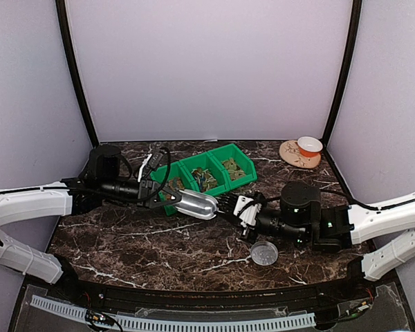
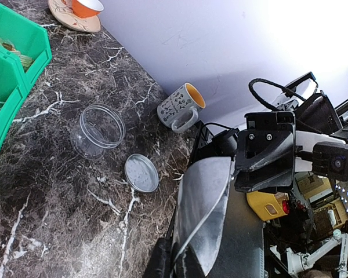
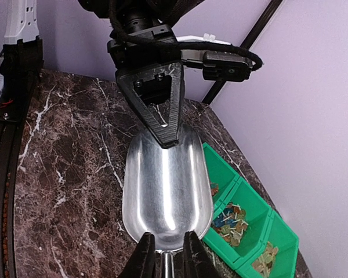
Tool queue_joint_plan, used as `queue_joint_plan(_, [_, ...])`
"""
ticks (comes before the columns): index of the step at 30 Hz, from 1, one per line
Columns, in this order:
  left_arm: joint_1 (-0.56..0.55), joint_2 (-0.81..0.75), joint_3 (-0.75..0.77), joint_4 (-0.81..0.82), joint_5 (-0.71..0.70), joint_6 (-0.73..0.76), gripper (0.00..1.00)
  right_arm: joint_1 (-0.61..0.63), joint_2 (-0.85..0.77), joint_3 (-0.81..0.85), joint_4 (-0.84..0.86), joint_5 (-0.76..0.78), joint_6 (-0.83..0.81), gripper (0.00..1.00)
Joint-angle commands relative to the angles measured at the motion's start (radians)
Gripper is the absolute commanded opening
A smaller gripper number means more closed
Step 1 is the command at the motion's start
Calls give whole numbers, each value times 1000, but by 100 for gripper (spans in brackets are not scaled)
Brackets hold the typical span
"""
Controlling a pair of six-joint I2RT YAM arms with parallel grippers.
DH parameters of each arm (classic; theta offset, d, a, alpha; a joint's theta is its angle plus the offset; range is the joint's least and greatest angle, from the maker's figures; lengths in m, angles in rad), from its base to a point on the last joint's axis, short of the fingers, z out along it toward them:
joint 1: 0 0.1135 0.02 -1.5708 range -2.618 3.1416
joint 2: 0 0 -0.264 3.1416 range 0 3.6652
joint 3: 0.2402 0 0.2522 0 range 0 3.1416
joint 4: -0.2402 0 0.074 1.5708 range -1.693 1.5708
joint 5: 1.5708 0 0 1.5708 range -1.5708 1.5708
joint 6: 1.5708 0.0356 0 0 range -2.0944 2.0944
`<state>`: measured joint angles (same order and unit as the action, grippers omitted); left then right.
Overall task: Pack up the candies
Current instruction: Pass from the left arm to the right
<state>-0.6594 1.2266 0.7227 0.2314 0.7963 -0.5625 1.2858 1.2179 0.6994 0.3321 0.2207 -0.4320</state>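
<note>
The candies (image 3: 229,219) lie in the compartments of a green bin (image 1: 228,181), in mixed orange, blue and yellowish colours. An empty silver scoop (image 1: 197,205) hangs just in front of the bin. My left gripper (image 1: 167,196) is shut on the scoop's front rim (image 2: 204,208), its fingers (image 2: 162,263) pinching the thin metal. My right gripper (image 3: 165,253) sits at the other end. Its fingers (image 3: 144,255) straddle the thin handle (image 3: 169,267) closely, with a narrow gap on each side.
A clear round jar (image 2: 97,128) lies on the marble next to its grey lid (image 2: 141,172), with a patterned mug (image 2: 180,107) behind them. The lid (image 1: 264,252) is near the front edge. An orange cup on a saucer (image 1: 304,149) stands at the back right.
</note>
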Motion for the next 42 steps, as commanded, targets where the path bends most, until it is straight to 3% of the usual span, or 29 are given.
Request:
queue_joint_plan(1, [-5, -15, -15, 32, 6, 4, 0, 1, -10, 17, 45, 14, 18, 24])
queue_joint_plan(6, [-6, -32, -3, -7, -8, 28, 0, 0, -28, 3, 20, 75, 11, 32])
queue_joint_plan(12, [-6, -38, 8, -16, -6, 35, 0, 1, -46, -11, -8, 84, 4, 34])
queue_joint_plan(23, [-6, -34, 32, -37, -9, 44, 0, 1, 18, 26, -93, 62, 13, 31])
queue_joint_plan(42, [-6, -18, 23, -17, -6, 28, 0, 0, 45, 46, -32, 65, 2, 22])
